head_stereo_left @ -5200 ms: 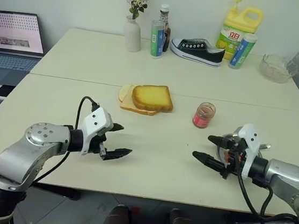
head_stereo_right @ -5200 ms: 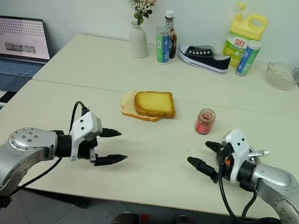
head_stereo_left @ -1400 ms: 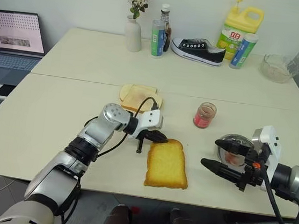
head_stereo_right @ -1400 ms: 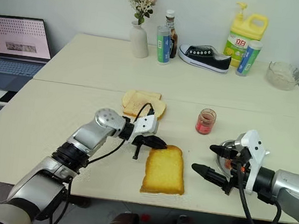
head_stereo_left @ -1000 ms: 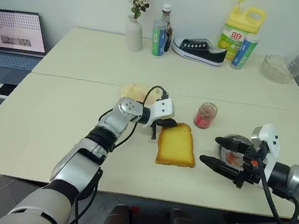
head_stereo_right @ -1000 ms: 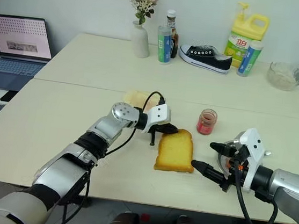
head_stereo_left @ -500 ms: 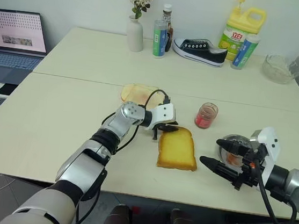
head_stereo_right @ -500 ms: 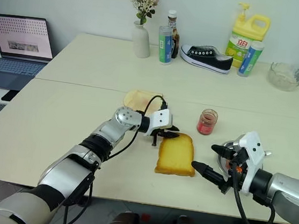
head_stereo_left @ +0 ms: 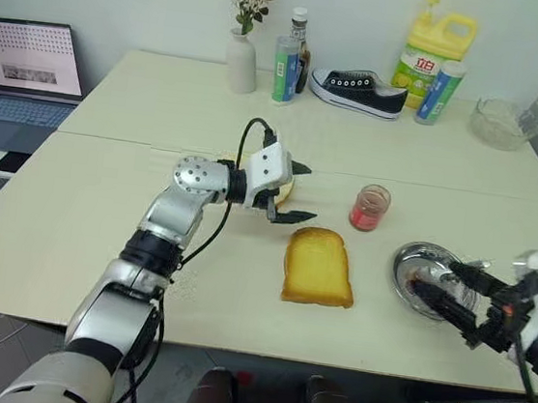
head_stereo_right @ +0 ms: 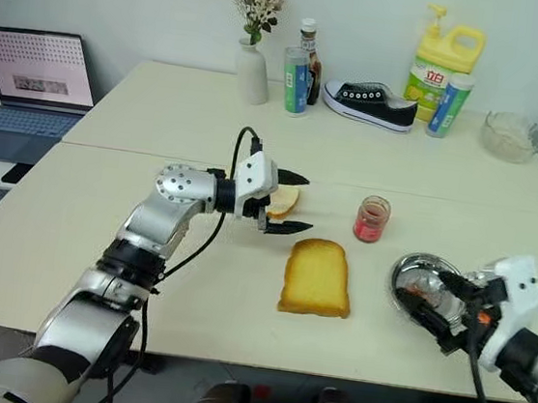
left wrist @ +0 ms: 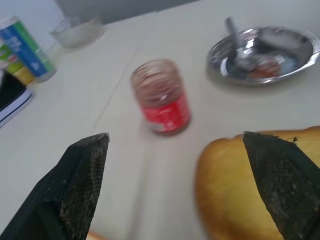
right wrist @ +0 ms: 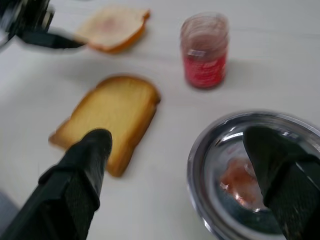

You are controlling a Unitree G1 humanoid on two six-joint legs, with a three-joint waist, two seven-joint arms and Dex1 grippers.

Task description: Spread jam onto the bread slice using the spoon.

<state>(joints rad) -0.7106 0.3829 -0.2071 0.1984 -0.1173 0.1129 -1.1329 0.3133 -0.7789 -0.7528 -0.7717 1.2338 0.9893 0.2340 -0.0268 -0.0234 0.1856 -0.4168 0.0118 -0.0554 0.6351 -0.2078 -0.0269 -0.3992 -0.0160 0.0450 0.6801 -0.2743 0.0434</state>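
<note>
two grippers, left gripper (head_stereo_left: 288, 192) and right gripper (head_stereo_right: 429, 304), spread wide, holding nothing. spoon (left wrist: 237, 44) in the steel dish (head_stereo_right: 407, 274) beside bread slice (head_stereo_left: 319, 267): light, stiff, likely slippery; best pinched mid-handle.

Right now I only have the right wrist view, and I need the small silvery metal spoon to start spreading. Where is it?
Observer: The spoon lies inside the round shallow steel dish.
Operator: Is the left gripper clear of the thick golden-yellow bread slice?
Observer: Yes. The left gripper hovers open and empty beside the paler slice, apart from the bread slice.
Operator: And my own gripper?
Observer: The right gripper is open, with its fingertips over the dish, and it holds nothing.
</note>
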